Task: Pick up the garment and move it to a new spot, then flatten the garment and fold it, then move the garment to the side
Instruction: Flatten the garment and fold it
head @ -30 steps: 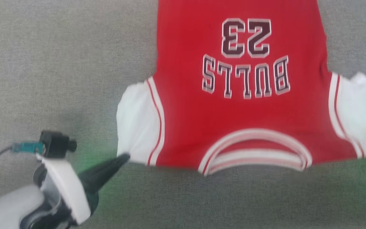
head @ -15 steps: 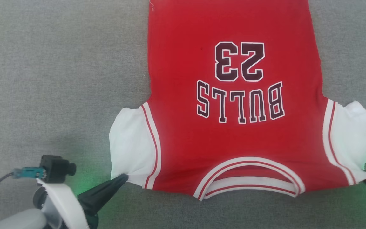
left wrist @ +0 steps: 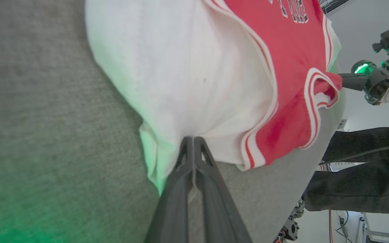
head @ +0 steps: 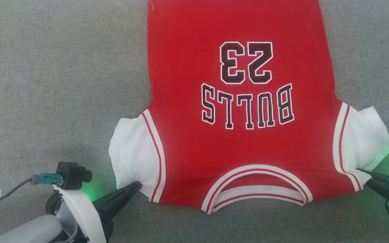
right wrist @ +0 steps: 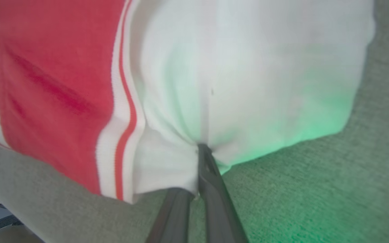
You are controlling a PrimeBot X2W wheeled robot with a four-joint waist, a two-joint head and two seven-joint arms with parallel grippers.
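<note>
- The garment [head: 241,152], a red jersey with white short sleeves, lies spread face up on the grey fabric-covered bench [head: 46,84].
- In the head view the collar lies nearest the robot. The dark "BULLS" and "23" lettering reads upside down, and the far end of the body runs off the top edge.
- Red-and-white striped trim borders the collar and both sleeve seams.
- The body panel lies mostly smooth. Both sleeves are puckered where they are gripped.
- The left pincer [head: 137,185] holds the near corner of the left sleeve. In the left wrist view its two dark fingers [left wrist: 192,140] are pressed together on the white cloth [left wrist: 214,67], which gathers into folds at the tips.
- The right pincer [head: 361,170] holds the near edge of the right sleeve, just beside the striped seam. In the right wrist view its fingers [right wrist: 199,146] are closed on the white cloth [right wrist: 248,67], with one finger under the sleeve edge.
- Both pincers lie low, close to the bench surface, one at each side of the garment.
- Green light tints the bench and the sleeve edges near each pincer.
- A small black camera [head: 73,174] sits on the left wrist, with a cable [head: 12,190] carrying a white tag.
- The left wrist view also shows the right pincer [left wrist: 341,77] across the garment. Beyond the bench edge are a person's legs [left wrist: 360,175] in dark trousers.
</note>
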